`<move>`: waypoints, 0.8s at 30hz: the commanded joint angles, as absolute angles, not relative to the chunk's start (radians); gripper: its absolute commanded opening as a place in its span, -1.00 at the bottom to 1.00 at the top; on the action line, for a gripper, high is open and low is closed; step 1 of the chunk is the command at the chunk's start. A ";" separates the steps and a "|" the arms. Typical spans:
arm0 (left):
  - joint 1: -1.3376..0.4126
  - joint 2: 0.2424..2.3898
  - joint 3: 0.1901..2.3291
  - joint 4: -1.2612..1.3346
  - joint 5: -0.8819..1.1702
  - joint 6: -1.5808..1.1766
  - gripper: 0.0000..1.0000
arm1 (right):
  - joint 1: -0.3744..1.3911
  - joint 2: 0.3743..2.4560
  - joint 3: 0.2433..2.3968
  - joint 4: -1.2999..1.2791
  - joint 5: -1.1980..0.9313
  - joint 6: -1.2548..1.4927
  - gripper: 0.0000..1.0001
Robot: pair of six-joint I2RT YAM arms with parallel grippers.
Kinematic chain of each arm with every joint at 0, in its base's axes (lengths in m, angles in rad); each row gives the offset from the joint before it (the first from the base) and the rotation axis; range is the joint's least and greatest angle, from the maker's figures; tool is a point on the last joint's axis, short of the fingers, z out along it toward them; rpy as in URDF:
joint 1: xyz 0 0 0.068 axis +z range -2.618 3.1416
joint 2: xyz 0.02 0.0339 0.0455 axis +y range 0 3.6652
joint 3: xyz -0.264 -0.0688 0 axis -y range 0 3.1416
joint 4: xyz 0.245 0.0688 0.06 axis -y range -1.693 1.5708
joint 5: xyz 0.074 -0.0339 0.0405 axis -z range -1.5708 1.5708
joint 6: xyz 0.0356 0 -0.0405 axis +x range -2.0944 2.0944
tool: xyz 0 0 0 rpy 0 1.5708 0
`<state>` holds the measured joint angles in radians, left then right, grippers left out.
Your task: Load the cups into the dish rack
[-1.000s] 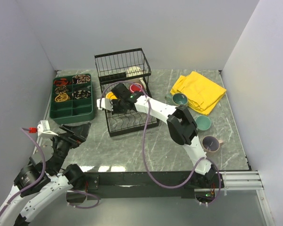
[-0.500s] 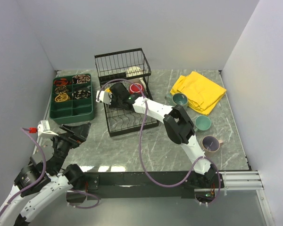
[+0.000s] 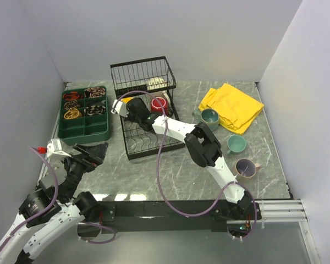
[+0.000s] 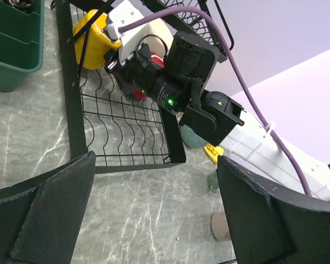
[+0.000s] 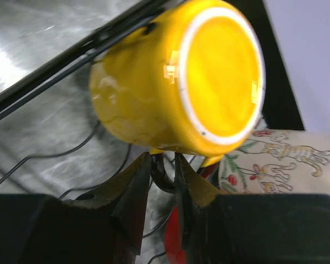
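Looks like the letting-go stage for the yellow mug (image 5: 176, 82). Spread the right hand (image 5: 164, 162) slowly, and only enough to free the mug. Avoid nudging it off the wires while drawing back. Pull straight away along the line of the fingers (image 5: 135, 187), then lift clear of the dish rack (image 3: 125, 137) before swinging out over the table (image 3: 154, 181). Watch for rolling: tipped over, base toward the wrist camera, leaning on the rack's black rail rather than sitting flat. Mind the red mug (image 3: 158, 103) just beside, and the cable (image 3: 157, 170) looping over the rack.

Right hand: fingers close together, parted by a narrow slit only. Cannot tell whether clamped on anything or loose. Left hand (image 4: 157, 217): spread wide, holding nothing, hovering high over the table off the rack's near left corner.

Yellow mug at the far left corner of the rack's flat part, just beyond the right fingertips, touching or nearly touching them. Handle mostly hidden, probably down by the fingertips. Cream mug (image 3: 155, 85) in the tall basket (image 3: 143, 71) behind. Three more on the table to the right, well apart from either hand: large teal mug (image 3: 210, 116), small teal mug (image 3: 236, 144), pinkish mug (image 3: 245, 166).
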<state>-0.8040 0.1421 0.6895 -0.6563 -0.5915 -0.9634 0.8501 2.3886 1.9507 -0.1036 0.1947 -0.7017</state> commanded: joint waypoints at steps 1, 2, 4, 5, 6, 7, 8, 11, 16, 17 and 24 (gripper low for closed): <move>-0.805 0.170 0.683 -0.618 -0.588 -0.960 0.93 | 0.850 2.411 1.985 0.060 0.296 -0.681 -0.35; -0.805 0.172 0.683 -0.617 -0.586 -0.962 0.93 | 0.848 2.413 1.982 0.069 0.304 -0.680 -0.34; -0.805 0.179 0.683 -0.612 -0.583 -0.962 0.93 | 0.848 2.410 1.986 0.074 0.301 -0.675 -0.30; -0.805 0.183 0.681 -0.609 -0.581 -0.962 0.93 | 0.847 2.404 1.988 0.065 0.290 -0.670 -0.29; -0.805 0.186 0.681 -0.611 -0.578 -0.965 0.93 | 0.848 2.395 1.988 0.048 0.273 -0.667 -0.29; -0.805 0.186 0.683 -0.611 -0.575 -0.965 0.93 | 0.848 2.384 1.979 0.008 0.250 -0.661 -0.29; -0.805 0.187 0.683 -0.609 -0.574 -0.966 0.93 | 0.850 2.347 1.964 -0.015 0.208 -0.660 -0.29; -0.805 0.183 0.689 -0.609 -0.568 -0.969 0.93 | 0.856 2.223 1.820 -0.015 0.119 -0.683 -0.25; -0.804 0.175 0.701 -0.617 -0.554 -0.976 0.93 | 0.867 2.070 1.678 -0.115 0.028 -0.677 -0.18; -0.805 0.172 0.701 -0.615 -0.545 -0.976 0.93 | 0.867 2.021 1.668 -0.142 0.008 -0.673 -0.17; -0.805 0.164 0.704 -0.586 -0.506 -0.962 0.93 | 0.865 1.790 1.608 -0.501 -0.253 -0.735 -0.10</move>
